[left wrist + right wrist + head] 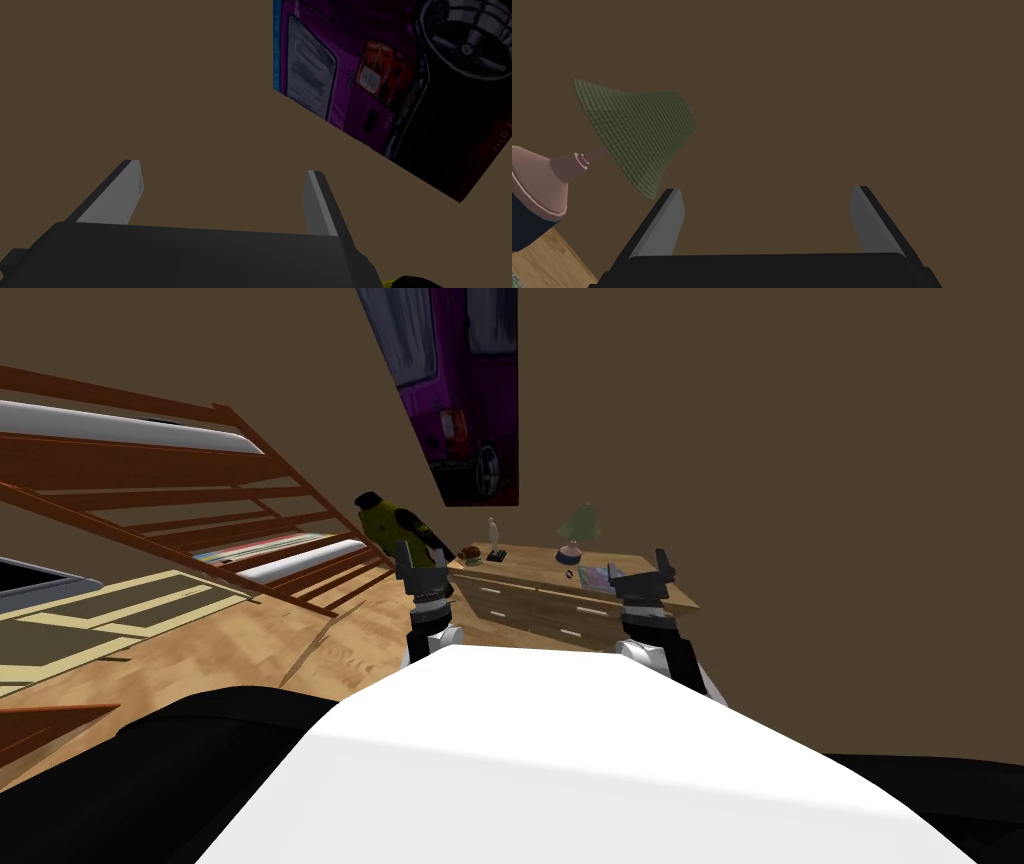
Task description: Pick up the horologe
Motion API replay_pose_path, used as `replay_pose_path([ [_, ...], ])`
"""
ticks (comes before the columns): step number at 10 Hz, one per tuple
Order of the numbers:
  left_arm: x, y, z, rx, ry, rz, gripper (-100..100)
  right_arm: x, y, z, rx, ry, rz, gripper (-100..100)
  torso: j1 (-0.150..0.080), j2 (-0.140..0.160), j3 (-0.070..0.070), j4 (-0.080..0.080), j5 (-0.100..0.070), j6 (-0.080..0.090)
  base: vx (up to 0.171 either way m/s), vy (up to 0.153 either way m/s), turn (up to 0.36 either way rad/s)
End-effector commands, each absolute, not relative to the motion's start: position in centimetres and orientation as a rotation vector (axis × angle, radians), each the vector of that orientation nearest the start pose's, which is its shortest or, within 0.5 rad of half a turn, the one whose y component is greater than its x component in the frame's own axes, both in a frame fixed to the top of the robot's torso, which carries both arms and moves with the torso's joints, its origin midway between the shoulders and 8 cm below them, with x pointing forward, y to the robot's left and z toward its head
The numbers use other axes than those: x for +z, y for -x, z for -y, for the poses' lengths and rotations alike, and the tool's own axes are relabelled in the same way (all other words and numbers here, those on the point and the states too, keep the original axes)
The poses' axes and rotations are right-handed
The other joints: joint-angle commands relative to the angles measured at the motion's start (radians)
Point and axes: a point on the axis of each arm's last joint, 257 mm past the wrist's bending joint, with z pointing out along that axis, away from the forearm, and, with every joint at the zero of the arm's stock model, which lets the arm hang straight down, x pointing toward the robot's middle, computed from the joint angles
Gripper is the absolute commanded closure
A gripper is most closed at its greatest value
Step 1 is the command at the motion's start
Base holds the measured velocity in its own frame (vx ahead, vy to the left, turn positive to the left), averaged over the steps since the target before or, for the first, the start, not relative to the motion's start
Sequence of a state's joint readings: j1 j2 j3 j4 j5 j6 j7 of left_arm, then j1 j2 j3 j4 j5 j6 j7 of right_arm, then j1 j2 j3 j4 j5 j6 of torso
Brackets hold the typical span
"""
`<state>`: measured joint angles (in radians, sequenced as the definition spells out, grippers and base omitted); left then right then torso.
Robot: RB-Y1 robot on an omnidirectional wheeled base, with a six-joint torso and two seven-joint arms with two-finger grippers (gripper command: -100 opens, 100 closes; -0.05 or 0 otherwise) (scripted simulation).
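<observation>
watch (pixel 570 573), a small dark ring, lies on the dresser (pixel 530 598) top, just beside the lamp (pixel 580 523) base and a book (pixel 594 578). big to small: bed frame (pixel 200 478) off to the robot's left, purple van poster (pixel 470 398) on the brown wall, green jacket (pixel 392 526) at the dresser's left end. left gripper (pixel 421 560) spread wide, empty. right gripper (pixel 638 570) spread wide, empty, well short of the lamp, not touching the watch.
</observation>
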<state>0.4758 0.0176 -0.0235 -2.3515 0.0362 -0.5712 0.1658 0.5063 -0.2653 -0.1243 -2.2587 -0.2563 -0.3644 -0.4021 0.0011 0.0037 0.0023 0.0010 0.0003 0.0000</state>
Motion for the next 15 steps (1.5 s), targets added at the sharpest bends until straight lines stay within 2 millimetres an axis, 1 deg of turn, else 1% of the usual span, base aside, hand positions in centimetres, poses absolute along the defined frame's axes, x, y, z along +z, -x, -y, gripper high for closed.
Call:
replay_pose_path([
  [1,7.5,-31.6,-26.6,-1.552,0.588,-0.451,0,-1.5,-37.1,34.5,1.668,-1.004,-0.669,-100,0.000,0.000,0.000,0.000,0.000,0.000,-0.048,0.022,0.038],
  [2,7.5,-31.6,-26.6,-1.552,0.588,-0.451,0,-1.5,-37.1,34.5,1.674,-1.008,-0.666,-100,0.000,0.000,0.000,0.000,0.000,0.000,-0.037,0.021,0.022],
  [3,7.5,-31.6,-26.6,-1.552,0.588,-0.451,0,-2.8,-37.6,35.8,1.673,-1.076,-0.682,-100,0.000,-0.001,-0.001,0.000,0.000,0.000,-0.045,0.037,0.045],
  [4,7.5,-31.6,-26.6,-1.552,0.588,-0.451,0,-2.8,-37.6,35.8,1.682,-1.082,-0.677,-100,0.001,-0.001,-0.001,0.000,0.000,0.000,-0.043,0.032,0.018],
  [5,7.5,-31.6,-26.6,-1.552,0.588,-0.451,0,-4.2,-38.0,37.2,1.675,-1.154,-0.690,-100,0.001,-0.001,-0.001,0.000,0.000,0.000,-0.050,0.044,0.042],
  [6,7.5,-31.6,-26.6,-1.552,0.588,-0.451,0,-4.2,-38.0,37.2,1.687,-1.161,-0.683,-100,0.001,0.000,0.000,0.000,0.000,0.000,-0.042,0.031,0.018],
  [7,7.5,-31.6,-26.6,-1.552,0.588,-0.451,0,-5.7,-38.4,38.8,1.672,-1.233,-0.693,-100,0.001,-0.001,-0.001,0.000,0.000,0.000,-0.049,0.032,0.070],
  [8,7.5,-31.6,-26.6,-1.552,0.588,-0.451,0,-5.7,-38.4,38.8,1.689,-1.245,-0.683,-100,0.000,-0.001,0.000,0.000,0.000,0.000,-0.041,0.025,0.016],
  [9,7.5,-31.6,-26.6,-1.552,0.588,-0.452,0,-7.1,-38.7,40.5,1.671,-1.321,-0.687,-100,0.000,-0.001,-0.001,0.000,0.000,0.000,-0.040,0.032,0.036],
  [10,7.5,-31.6,-26.6,-1.552,0.588,-0.451,0,-7.1,-38.7,40.5,1.687,-1.332,-0.675,-100,0.000,-0.001,-0.001,0.000,0.000,0.000,-0.029,0.028,0.031],
  [11,7.5,-31.6,-26.6,-1.552,0.588,-0.452,0,-8.5,-38.9,42.2,1.664,-1.409,-0.674,-100,0.000,-0.002,-0.001,0.000,0.000,0.000,-0.029,0.050,0.060],
  [12,7.5,-31.6,-26.6,-1.552,0.588,-0.451,0,-8.5,-38.9,42.2,1.681,-1.421,-0.660,-100,0.001,-0.002,-0.001,0.000,0.000,0.000,-0.025,0.041,0.025],
  [13,7.5,-31.6,-26.6,-1.552,0.588,-0.451,0,-9.8,-39.0,44.0,1.652,-1.497,-0.654,-100,0.001,-0.002,-0.001,0.000,0.000,0.000,-0.020,0.040,0.052],
  [14,7.5,-31.6,-26.6,-1.552,0.588,-0.451,0,-9.8,-39.0,44.0,1.671,-1.511,-0.638,-100,0.001,-0.002,-0.001,-0.001,0.000,0.000,-0.018,0.033,0.036],
  [15,7.5,-31.6,-26.6,-1.552,0.588,-0.452,0,-11.0,-39.1,45.8,1.639,-1.580,-0.626,-100,0.001,-0.003,-0.002,-0.001,0.000,0.000,-0.024,0.047,0.061],
])
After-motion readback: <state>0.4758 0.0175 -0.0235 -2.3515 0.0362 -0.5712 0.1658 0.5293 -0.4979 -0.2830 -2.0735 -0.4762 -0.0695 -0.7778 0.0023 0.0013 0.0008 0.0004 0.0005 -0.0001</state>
